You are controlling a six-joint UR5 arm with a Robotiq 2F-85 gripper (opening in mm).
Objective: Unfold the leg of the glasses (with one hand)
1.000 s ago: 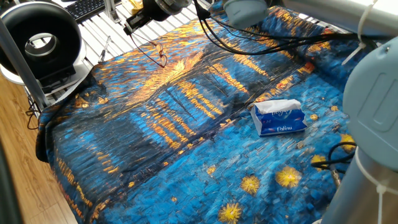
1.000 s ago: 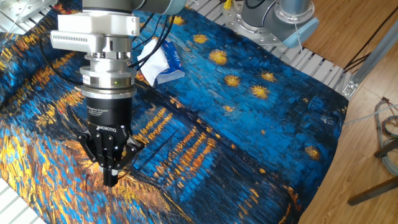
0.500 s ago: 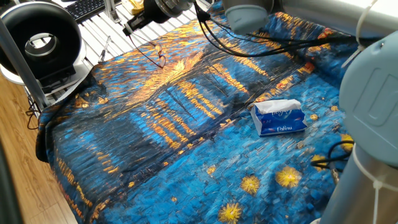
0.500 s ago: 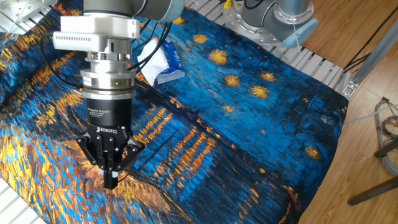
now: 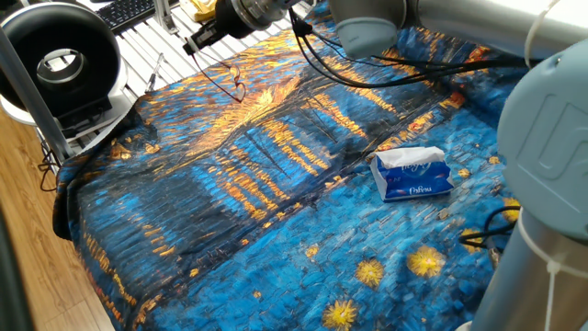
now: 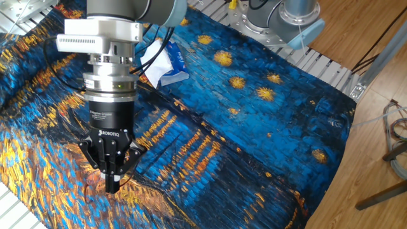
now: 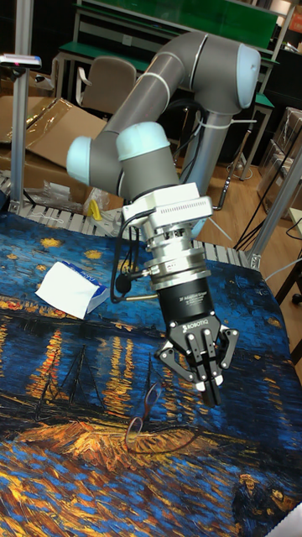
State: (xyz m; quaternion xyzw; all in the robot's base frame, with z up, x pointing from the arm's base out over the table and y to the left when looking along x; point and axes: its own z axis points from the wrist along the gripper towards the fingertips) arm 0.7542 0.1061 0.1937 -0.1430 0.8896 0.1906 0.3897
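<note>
The glasses (image 5: pixel 238 81) are a small dark wire pair hanging from my gripper over the painted cloth. In the tall fixed view they (image 7: pixel 151 398) sit just left of the fingertips. The leg (image 5: pixel 213 74) is a thin dark wire running from the frame up to my gripper (image 5: pixel 196 44). My gripper (image 7: pixel 211 393) points down over the cloth. Its fingers (image 6: pixel 113 184) are pressed together, and the leg's end appears pinched between them. In the other fixed view the frame is mostly hidden behind the gripper.
A blue tissue pack (image 5: pixel 412 175) lies on the starry cloth (image 5: pixel 276 184), also seen as the pack (image 7: pixel 74 289) behind the arm. A black ring-shaped device (image 5: pixel 60 62) stands beyond the cloth's left edge. Cables (image 5: pixel 386 64) hang from the arm.
The gripper has shifted very slightly and stays shut. The glasses have nudged a little toward it.
</note>
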